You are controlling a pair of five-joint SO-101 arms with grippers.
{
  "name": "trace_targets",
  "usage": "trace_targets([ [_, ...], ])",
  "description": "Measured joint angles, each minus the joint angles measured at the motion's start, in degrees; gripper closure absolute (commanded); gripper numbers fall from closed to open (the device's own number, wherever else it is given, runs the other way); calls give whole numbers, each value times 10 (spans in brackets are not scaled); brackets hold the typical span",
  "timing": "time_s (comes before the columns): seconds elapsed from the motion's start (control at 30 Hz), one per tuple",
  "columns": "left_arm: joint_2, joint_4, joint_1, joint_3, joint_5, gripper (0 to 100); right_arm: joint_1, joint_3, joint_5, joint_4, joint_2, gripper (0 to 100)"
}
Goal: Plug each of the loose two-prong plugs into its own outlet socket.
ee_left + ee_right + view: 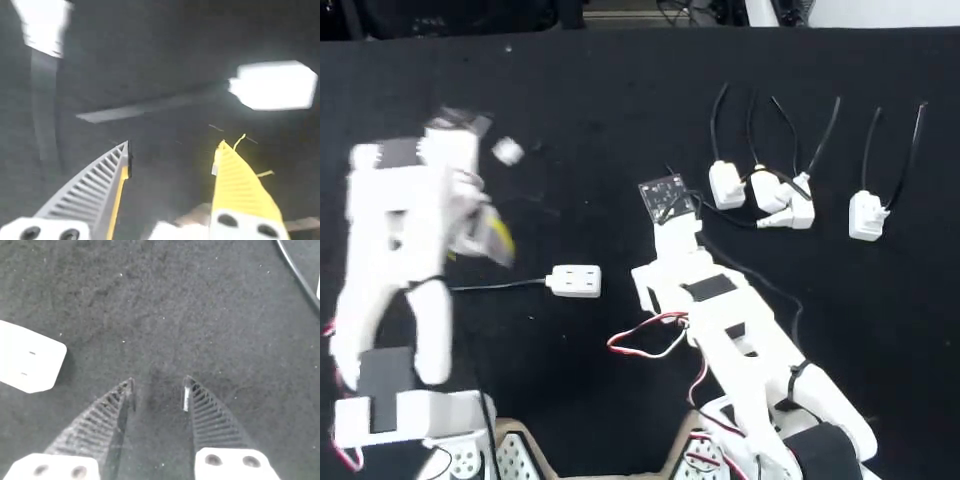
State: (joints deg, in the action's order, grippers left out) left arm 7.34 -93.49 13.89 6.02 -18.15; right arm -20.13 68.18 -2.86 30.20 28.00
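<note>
The left pincer (pixel 175 150) was partly open, holding nothing. The right pincer (pixel 158 390) stood partly open over the black worktop (pixel 620 110), also empty. The outlet socket (pixel 573 281) lay between the arms, and most of the loose plugs (pixel 726 185) were clustered just beyond the right arm.

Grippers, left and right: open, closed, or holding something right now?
Left gripper: open, holding nothing.
Right gripper: open, holding nothing.
</note>
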Motion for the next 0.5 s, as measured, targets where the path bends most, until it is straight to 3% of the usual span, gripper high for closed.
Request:
trace_targets([
  [0.1, -22, 30, 88, -52, -113, 726, 0, 0, 0, 0, 0, 858],
  [0.23, -86, 91, 142, -76, -218, 726, 0, 0, 0, 0, 0, 858],
  [0.33, -135, 132, 152, -90, -269, 726, 0, 0, 0, 0, 0, 858],
  [0.5, -214, 185, 152, -129, -295, 726, 0, 0, 0, 0, 0, 859],
])
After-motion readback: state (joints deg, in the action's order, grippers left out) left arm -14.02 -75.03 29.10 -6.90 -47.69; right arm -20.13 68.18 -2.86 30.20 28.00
